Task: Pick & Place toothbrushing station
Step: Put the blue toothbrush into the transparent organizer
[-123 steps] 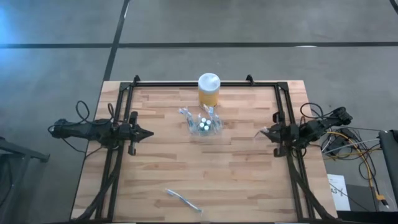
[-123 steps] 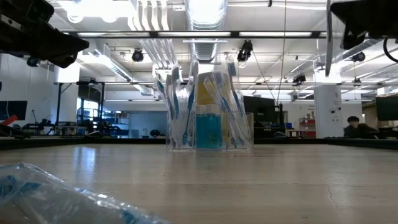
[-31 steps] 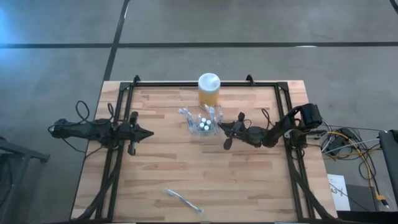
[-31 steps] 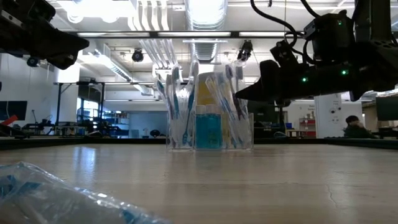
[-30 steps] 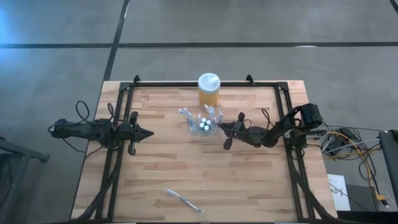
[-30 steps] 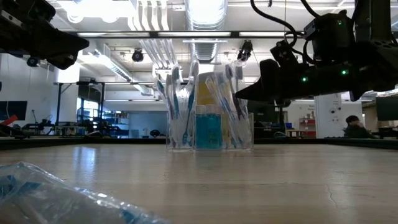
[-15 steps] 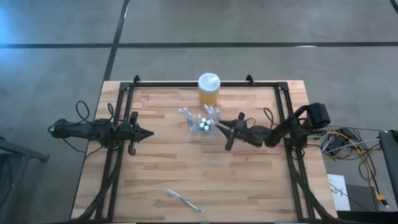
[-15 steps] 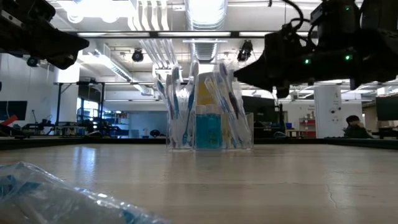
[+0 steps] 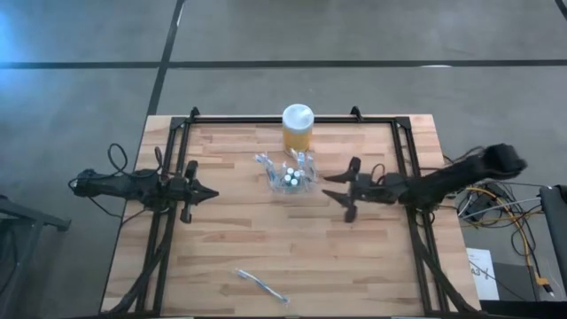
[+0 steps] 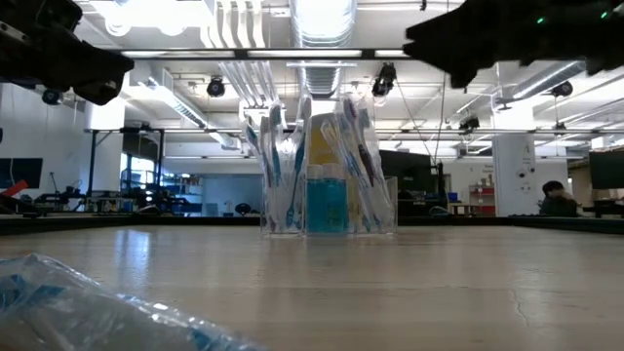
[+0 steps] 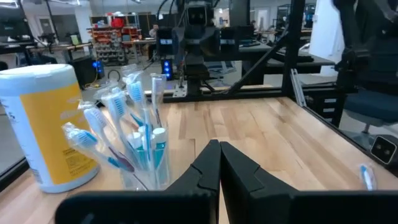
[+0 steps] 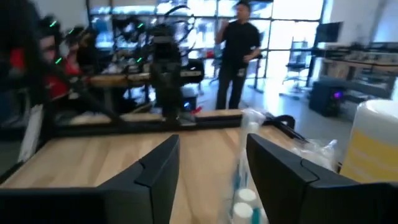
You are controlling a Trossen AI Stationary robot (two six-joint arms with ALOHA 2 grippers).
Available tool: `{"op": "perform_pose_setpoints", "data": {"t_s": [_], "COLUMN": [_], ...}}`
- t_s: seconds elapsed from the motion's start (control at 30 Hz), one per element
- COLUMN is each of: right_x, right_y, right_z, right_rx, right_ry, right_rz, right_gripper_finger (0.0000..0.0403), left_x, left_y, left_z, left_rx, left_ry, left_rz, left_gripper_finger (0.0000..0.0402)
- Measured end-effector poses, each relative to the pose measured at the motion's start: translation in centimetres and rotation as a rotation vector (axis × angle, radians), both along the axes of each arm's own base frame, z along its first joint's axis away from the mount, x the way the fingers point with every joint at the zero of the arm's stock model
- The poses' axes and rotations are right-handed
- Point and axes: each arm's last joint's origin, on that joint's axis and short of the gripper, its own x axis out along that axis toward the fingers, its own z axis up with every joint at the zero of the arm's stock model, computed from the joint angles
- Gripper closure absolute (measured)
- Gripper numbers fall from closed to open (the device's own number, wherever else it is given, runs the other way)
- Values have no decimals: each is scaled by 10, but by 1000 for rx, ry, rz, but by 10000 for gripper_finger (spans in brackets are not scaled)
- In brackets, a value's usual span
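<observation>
Right pincer [image 9: 341, 188] pulled back from holder [image 9: 289, 177], fingers now apart, nothing held; holder with toothbrushes [image 10: 322, 166] stands mid-surface, just before yellow jar [image 9: 298, 127]; loose toothbrush [image 9: 262, 285] lies near front edge; left pincer [image 9: 213, 191] together, waiting; a toothbrush already released into holder.

I see the table [image 9: 230, 239] in pale tan wood, striped with darker and lighter planks, framed by black rails. At upper centre of the high view, the jar [image 9: 298, 129] is yellow-orange with a white lid. Just below it, the holder [image 9: 288, 176] is clear, its toothbrushes [image 11: 137, 134] blue and white, with white caps [image 9: 290, 176] showing on top. A blue-and-white wrapped toothbrush [image 9: 262, 285] lies at lower centre. Both arms look black. The floor is grey with dark lines.
</observation>
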Motion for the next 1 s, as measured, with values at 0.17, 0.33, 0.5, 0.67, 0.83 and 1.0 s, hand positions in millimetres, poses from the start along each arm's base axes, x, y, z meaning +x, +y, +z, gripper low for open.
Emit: {"op": "perform_pose_setpoints", "data": {"t_s": [0.17,0.33,0.5,0.67,0.83,1.0], "right_x": [-36,-73,-94,-107,-116,-119], "right_y": [-6,-10,-12,-14,-16,-16], "right_z": [23,39,35,27,11,-4], "right_rx": [-23,1,-8,5,48,57], "right_ry": [73,7,-41,-154,-197,-203], "right_rz": [13,83,146,138,140,140], "right_gripper_finger": [272,349,389,390,390,390], "left_x": [0,0,0,0,-1,0], "left_y": [-1,-2,-2,-2,-2,-2], "left_z": [0,0,1,2,3,3], "left_rx": [-1,-4,-18,-49,-48,-54], "left_ry": [0,1,-8,-10,-15,-16], "left_rz": [-18,-80,-74,-72,-72,-62], "left_gripper_finger": [394,395,398,399,398,399]}}
